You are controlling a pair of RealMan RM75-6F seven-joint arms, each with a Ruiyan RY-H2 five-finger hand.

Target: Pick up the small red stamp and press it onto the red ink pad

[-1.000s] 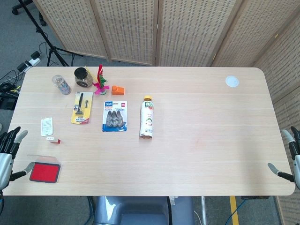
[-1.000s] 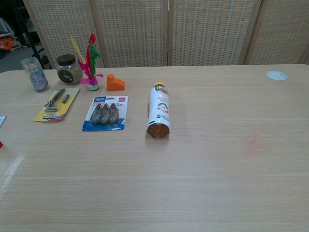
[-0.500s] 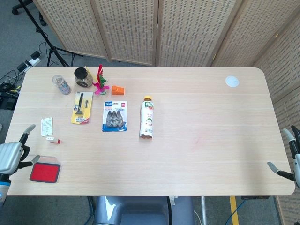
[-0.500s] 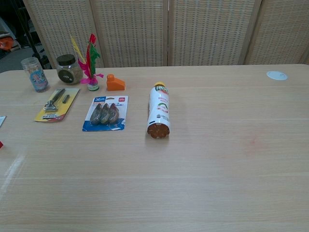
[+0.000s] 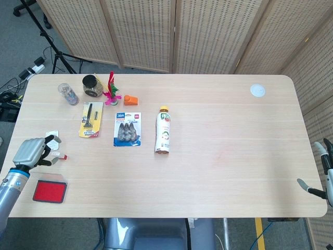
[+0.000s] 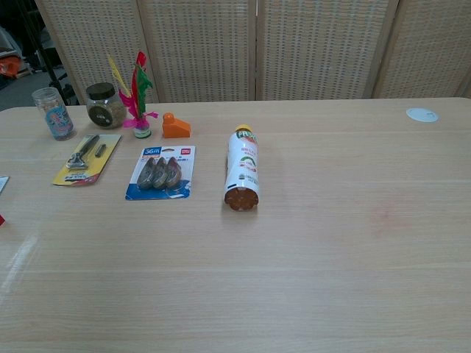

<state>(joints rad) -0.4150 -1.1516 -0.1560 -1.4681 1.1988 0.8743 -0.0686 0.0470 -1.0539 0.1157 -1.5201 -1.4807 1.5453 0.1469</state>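
Note:
The small red stamp (image 5: 60,155) lies flat on the table near the left edge; only a red sliver of the stamp (image 6: 1,219) shows in the chest view. The red ink pad (image 5: 50,191) sits open near the front left corner, below the stamp. My left hand (image 5: 32,151) hovers just left of the stamp, fingers apart and pointing toward it, holding nothing. My right hand (image 5: 322,172) stays off the table's right edge with fingers spread and empty. Neither hand appears in the chest view.
A white card (image 5: 51,136) lies just above the left hand. Further back are a razor pack (image 5: 90,120), a clip pack (image 5: 128,129), a lying bottle (image 5: 164,130), two jars (image 5: 92,86), a shuttlecock (image 5: 110,95) and an orange piece (image 5: 131,100).
My left hand came down from beside the ink pad at the table's left edge and moved forward and right onto the table, ending next to the stamp. The right hand barely shifted.

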